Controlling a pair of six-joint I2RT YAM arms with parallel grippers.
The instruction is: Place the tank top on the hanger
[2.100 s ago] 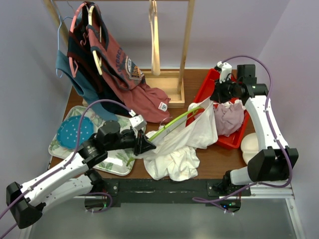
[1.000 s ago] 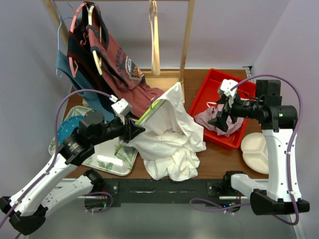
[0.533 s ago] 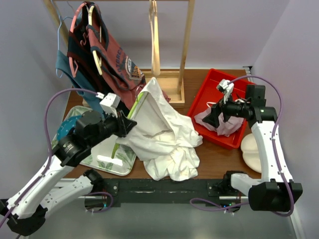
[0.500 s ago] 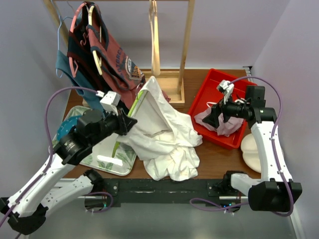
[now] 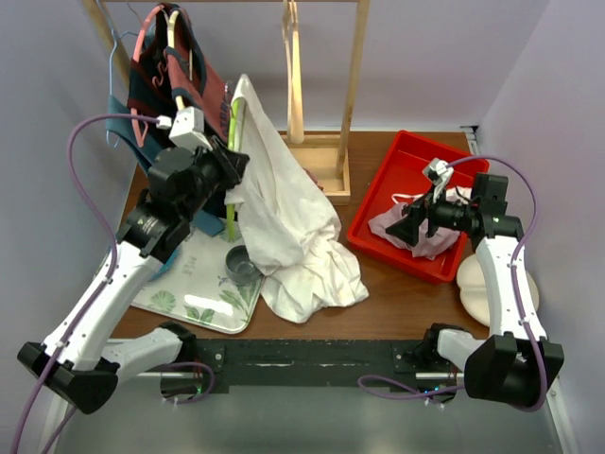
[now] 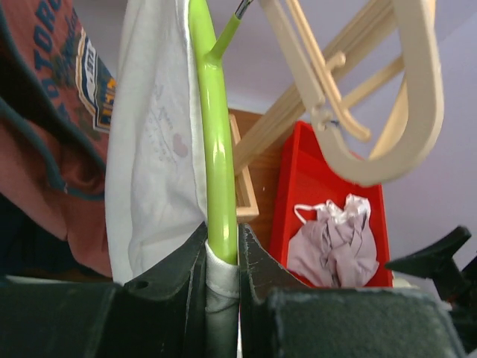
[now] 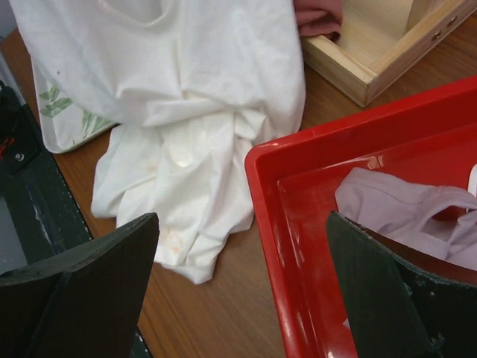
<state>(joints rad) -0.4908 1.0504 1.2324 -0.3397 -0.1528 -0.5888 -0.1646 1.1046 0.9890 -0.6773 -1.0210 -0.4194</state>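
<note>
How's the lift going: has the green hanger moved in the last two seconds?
Yes: the hanger has swung left and back, from beside the red bin to the shirts hanging on the rack.

A brown wooden table [image 5: 406, 303] carries everything. On its left near part lies a flower-patterned tray [image 5: 189, 305], slightly turned. At the far middle stands the base of a wooden rack [image 5: 326, 175], an open frame of pale wood. On the right sits a red plastic bin [image 5: 397, 260], set at an angle, and just beside its near right corner lies a cream divided plate [image 5: 468, 281]. Between the tray and the bin, the lower folds of the white tank top [image 5: 307, 284] rest bunched on the wood
</note>
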